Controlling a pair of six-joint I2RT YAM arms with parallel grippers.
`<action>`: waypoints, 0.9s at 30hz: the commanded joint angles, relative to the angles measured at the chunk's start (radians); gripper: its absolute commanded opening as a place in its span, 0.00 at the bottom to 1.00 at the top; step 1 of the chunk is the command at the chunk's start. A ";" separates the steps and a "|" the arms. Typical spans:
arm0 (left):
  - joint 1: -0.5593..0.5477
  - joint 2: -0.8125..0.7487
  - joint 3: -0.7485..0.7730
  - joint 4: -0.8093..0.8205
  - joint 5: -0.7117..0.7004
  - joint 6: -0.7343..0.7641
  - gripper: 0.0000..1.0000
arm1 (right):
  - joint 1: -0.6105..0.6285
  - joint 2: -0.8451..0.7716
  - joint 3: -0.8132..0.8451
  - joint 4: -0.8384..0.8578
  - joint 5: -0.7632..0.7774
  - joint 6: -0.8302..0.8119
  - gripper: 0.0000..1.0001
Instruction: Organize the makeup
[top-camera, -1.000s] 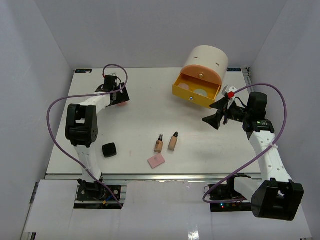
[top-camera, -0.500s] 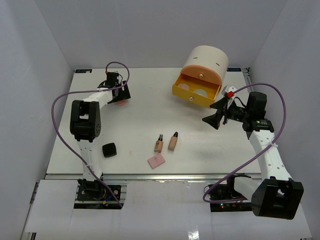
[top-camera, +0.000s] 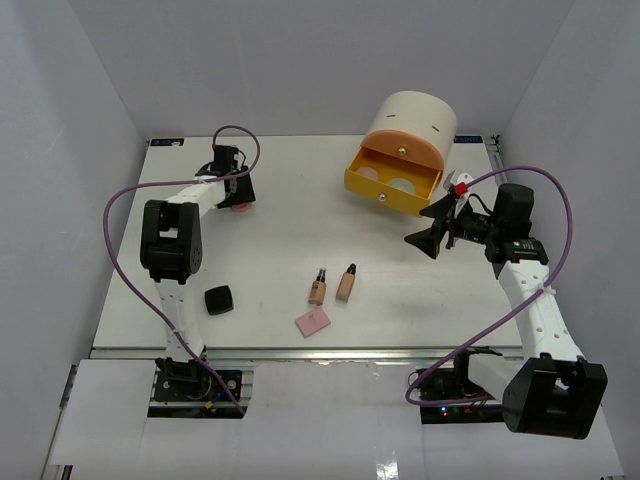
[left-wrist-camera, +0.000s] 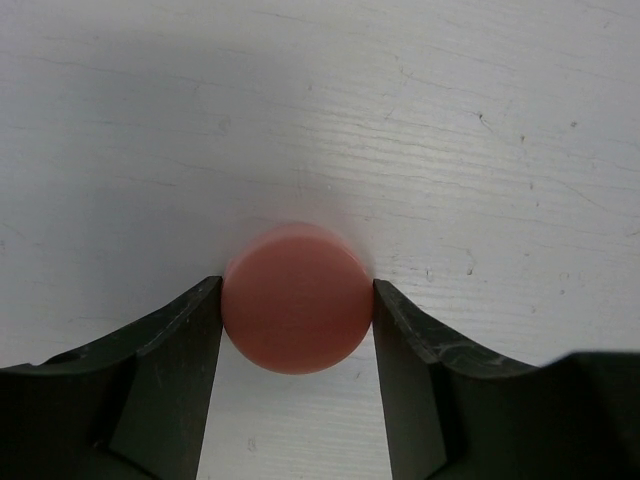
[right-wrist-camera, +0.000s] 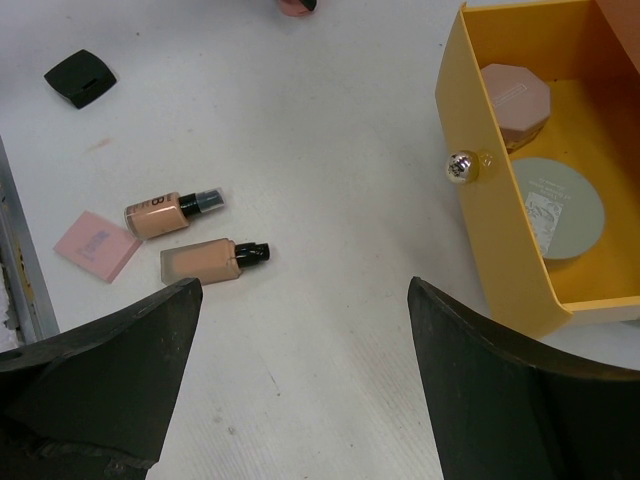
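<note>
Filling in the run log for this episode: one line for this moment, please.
left gripper: shut on pink round cosmetic | right gripper: open, near yellow drawer | loose: bottles, pink square, black compact

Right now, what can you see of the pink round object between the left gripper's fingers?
The pink disc is a round piece, salmon-pink, with a smooth matte top and no visible label. It lies flat on the white table, in its far left area. The left gripper has one black finger against each side; nothing else touches it.
</note>
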 joint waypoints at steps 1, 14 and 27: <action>-0.002 -0.023 0.019 -0.019 0.021 0.004 0.60 | -0.011 -0.009 -0.002 0.034 -0.008 -0.001 0.90; -0.205 -0.286 -0.079 0.164 0.467 -0.094 0.34 | -0.018 -0.018 -0.003 0.033 -0.010 0.001 0.90; -0.487 -0.243 0.188 0.239 0.369 -0.141 0.31 | -0.027 -0.021 -0.005 0.035 -0.014 0.001 0.90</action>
